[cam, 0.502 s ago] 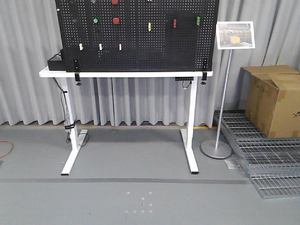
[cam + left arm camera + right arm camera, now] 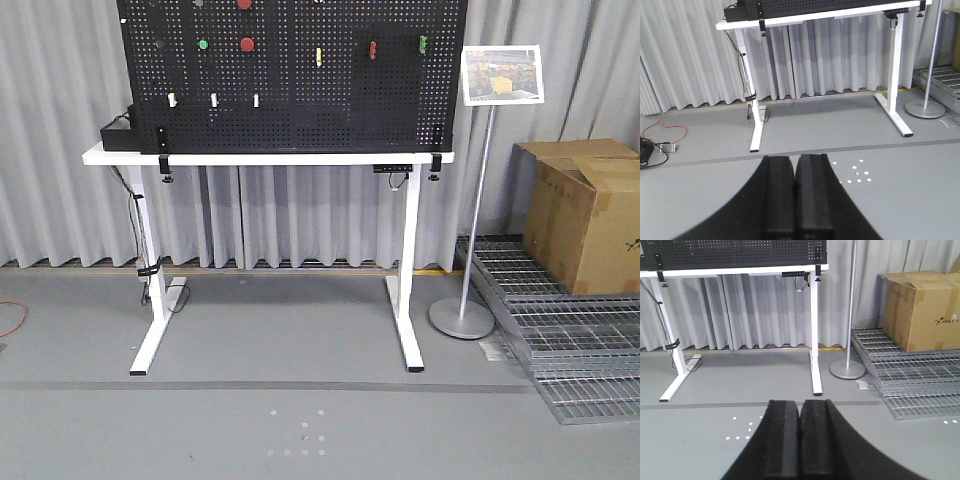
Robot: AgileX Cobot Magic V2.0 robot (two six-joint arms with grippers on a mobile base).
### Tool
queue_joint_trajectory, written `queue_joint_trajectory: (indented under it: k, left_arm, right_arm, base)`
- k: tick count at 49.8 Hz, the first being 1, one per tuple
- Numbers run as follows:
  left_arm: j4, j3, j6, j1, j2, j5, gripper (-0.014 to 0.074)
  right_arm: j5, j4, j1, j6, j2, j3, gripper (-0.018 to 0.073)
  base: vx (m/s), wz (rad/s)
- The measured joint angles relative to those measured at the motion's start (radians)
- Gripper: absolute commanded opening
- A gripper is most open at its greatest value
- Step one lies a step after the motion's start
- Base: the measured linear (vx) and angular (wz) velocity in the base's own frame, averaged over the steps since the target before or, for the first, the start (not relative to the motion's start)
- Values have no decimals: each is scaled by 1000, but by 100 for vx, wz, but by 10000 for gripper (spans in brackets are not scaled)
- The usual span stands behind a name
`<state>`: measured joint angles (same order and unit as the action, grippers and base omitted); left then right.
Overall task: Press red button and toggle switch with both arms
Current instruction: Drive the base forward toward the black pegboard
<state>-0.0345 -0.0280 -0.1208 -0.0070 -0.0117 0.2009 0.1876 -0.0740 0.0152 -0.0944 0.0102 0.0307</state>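
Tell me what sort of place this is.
Probably a robot test lab or workshop bay: a black pegboard with a red button stands on a white table, grey curtains hang behind, and a cardboard box sits near metal grates.

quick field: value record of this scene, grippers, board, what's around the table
left gripper: shut, empty, facing the table from well back
right gripper: shut, empty, facing the table from well back
pegboard: black, upright on white table
red button: upper left of pegboard, right of green button
white switches: three in a row, lower left of pegboard
right of table: sign stand, box
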Motion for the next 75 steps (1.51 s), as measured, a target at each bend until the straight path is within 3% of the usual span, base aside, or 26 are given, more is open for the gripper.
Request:
queue_joint_trajectory:
  k: [75]
  left_arm:
    - [0, 0, 0, 0, 0, 0, 1]
  right_arm:
    - [0, 0, 0, 0, 0, 0, -3]
  base:
    - [23, -2]
